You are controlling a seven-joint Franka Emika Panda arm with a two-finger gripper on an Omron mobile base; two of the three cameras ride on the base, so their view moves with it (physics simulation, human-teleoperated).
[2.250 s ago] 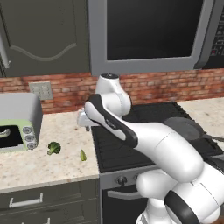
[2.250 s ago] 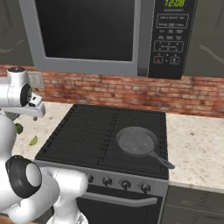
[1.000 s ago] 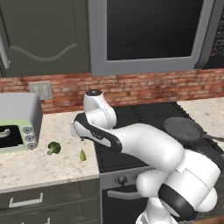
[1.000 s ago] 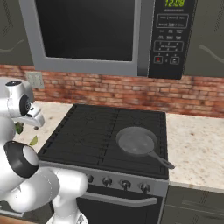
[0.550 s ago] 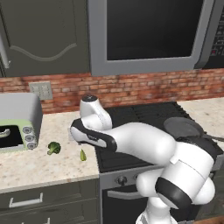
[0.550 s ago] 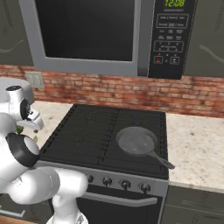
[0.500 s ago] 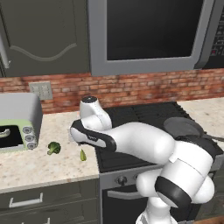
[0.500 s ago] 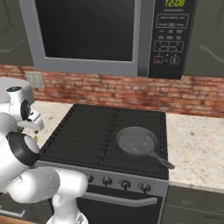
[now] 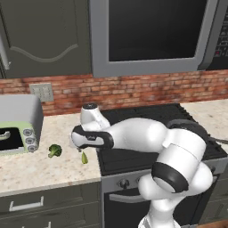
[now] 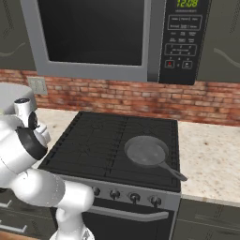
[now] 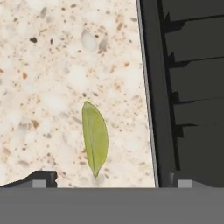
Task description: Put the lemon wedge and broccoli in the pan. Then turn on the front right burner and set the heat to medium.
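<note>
With its jaws spread wide and empty, the gripper (image 11: 111, 180) hung above the lemon wedge (image 11: 95, 138), whose slim body lay between the fingertips and might squirt sideways if pinched off-centre.

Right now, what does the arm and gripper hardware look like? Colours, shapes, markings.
Glossy white arm of rounded, bulbous link shells, with dark grey bands at the joints and a dark cap on top of the wrist end. The gripper shows two small dark fingertips with pale grey pads. No loose cables, and a small white marking on the dark band near the wrist end.
</note>
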